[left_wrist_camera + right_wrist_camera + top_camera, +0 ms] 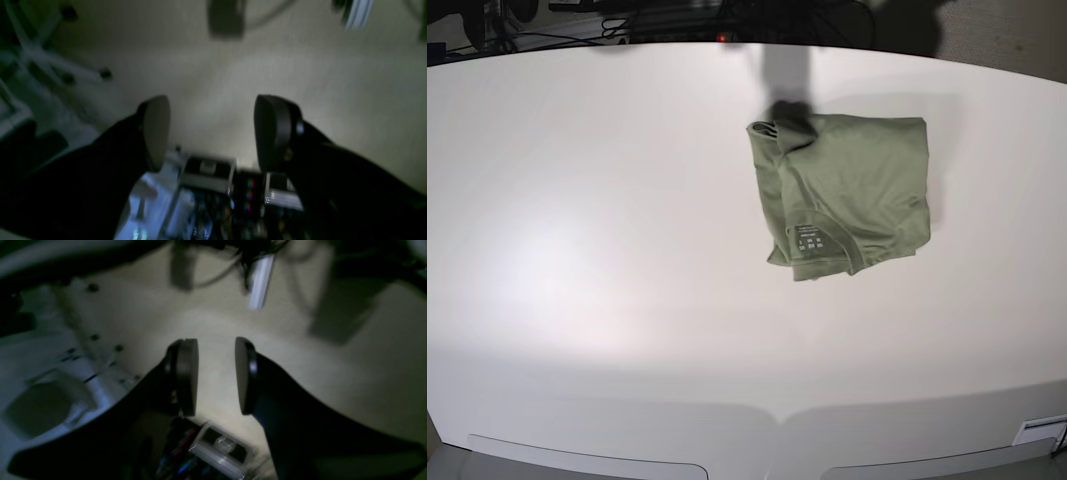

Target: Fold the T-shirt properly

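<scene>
From the base cam I see the sage-green wrinkled cotton T-shirt (852, 190) lying as a folded, roughly square bundle on the white table (607, 260), right of centre and toward the far edge. Its ribbed neck edge w/ a small white printed label (809, 240) faces the near side; a bunched corner sticks up at the far left of the bundle. Neither arm shows in the base cam; only a dark shadow falls on the table just beyond the shirt.

Left wrist cam: my left gripper (211, 133) has its two dark rounded pads (156, 131) spread wide apart, nothing between them. Behind it I see pale floor, blurred, w/ a chair base at upper left and some electronics w/ coloured lights at the bottom edge.

Right wrist cam: my right gripper (217, 375) has its pads (186, 375) parted by a narrower gap, also w/ nothing between them. Pale floor behind, a white bar-shaped object near the top, cables and a clear box at the bottom; pic is blurred, so I can't say more.

No cloth shows in either wrist cam, and neither gripper touches the shirt.
</scene>
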`<state>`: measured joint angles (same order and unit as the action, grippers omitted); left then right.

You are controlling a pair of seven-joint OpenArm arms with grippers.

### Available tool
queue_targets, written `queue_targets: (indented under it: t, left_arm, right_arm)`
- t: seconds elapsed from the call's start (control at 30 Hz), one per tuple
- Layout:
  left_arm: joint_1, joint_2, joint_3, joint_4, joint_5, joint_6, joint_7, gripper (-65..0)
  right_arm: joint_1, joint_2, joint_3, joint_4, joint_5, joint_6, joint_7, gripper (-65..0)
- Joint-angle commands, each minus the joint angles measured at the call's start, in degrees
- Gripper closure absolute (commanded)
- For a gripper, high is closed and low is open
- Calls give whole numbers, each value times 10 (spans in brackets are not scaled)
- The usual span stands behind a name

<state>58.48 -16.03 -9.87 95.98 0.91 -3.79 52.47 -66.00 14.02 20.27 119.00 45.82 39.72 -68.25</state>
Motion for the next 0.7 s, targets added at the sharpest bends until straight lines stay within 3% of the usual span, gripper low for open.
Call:
queue_targets:
  t: [0.0,0.1,0.2,0.27,0.37,0.5,0.57,0.67]
  left_arm:
    - [-2,-2,-3,-36,5,-14,-5,-382]
    - [-59,-2,-3,-174,5,-38,-16,-382]
    - [-124,-2,-3,-301,1,-53,-16,-382]
    - [-159,-2,-3,-367,1,-84,-19,-382]
    - [-201,-8,-3,-433,-27,-117,-53,-382]
    - [-245,-11,-3,-467,-59,-167,-119,-382]
    - [-264,-12,-3,-476,-59,-171,-159,-382]
    - [-295,-11,-3,-499,-59,-170,-168,-382]
  right_arm:
    - [-1,14,-15,-21,-19,3,18,-197]
    - [40,42,-66,-115,-111,3,65,-229]
    - [100,66,-109,-205,-147,3,76,-392]
    - [141,84,-134,-260,-151,3,98,-483]
    - [205,95,-168,-333,-159,3,142,-482]
    - [297,95,-205,-428,-159,3,158,-482]
    - [342,95,-222,-483,-159,3,158,-482]
    - [400,95,-246,-569,-159,3,166,-482]
